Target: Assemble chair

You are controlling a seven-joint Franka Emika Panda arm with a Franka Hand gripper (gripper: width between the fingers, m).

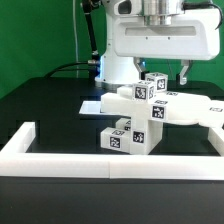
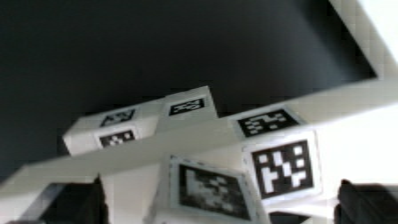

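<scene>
chair | white blocky parts wearing black-and-white square tags | standing partly joined on the dark counter | posts rising upright above the slab

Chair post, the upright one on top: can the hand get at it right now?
Probably yes. The hand hangs open right above the post, nothing between them; the wrist view shows the post between the fingertips.

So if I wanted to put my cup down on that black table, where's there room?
There's bare table on the exterior view's left, between the green backdrop and the white rail. A thinner strip runs between the rail and the chair parts. The middle is crowded: the stacked parts sit there with the open fingers just above them.
</scene>
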